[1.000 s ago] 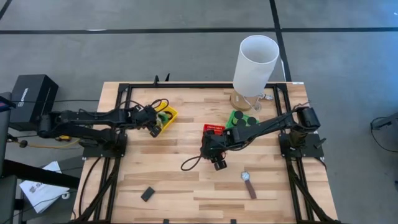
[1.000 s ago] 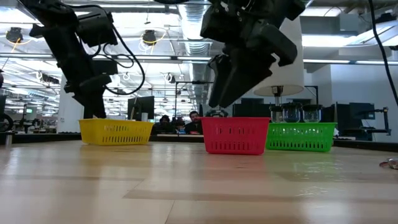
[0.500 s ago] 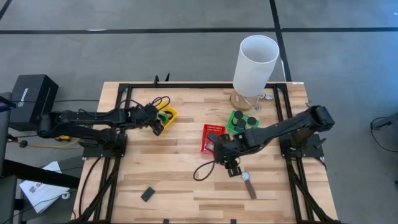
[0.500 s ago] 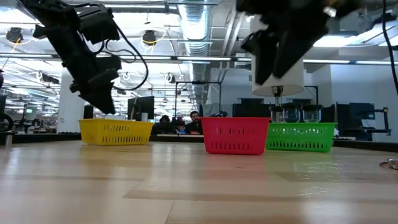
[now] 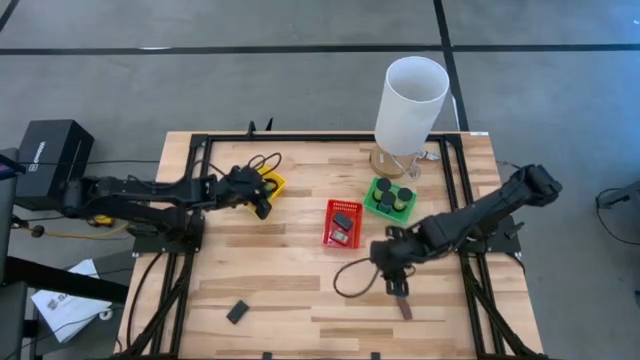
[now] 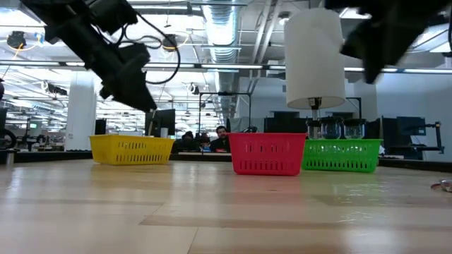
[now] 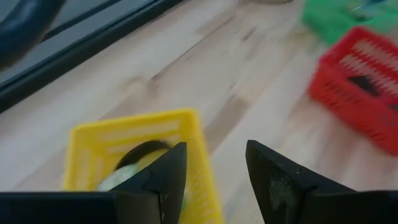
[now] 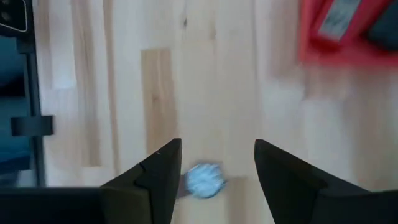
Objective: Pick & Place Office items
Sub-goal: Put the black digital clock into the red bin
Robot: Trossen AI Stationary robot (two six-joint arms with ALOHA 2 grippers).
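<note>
My right gripper (image 5: 396, 277) is open and empty, above the table over the brown-strapped watch (image 5: 401, 298), which lies flat near the table's near right; its face shows between my fingers in the right wrist view (image 8: 205, 180). My left gripper (image 5: 262, 200) is open and empty, above the near right edge of the yellow basket (image 5: 270, 184), which holds rings (image 7: 137, 155). A flat black rectangle (image 5: 237, 312) lies on the table at the near left. The red basket (image 5: 343, 223) holds a flat black piece and a red piece with a pale grey panel. The green basket (image 5: 390, 197) holds short clear jars with black lids.
A tall white cylinder (image 5: 410, 100) stands at the far right behind the green basket. A black frame (image 5: 300, 138) runs along the table's far edge and sides. Cables loop from both arms onto the table. Bare wood lies between the baskets and the near edge.
My right gripper has swung from beside the red basket toward the table's near right, to above the watch. My left gripper has risen from the yellow basket and shifted a little toward the table's right.
</note>
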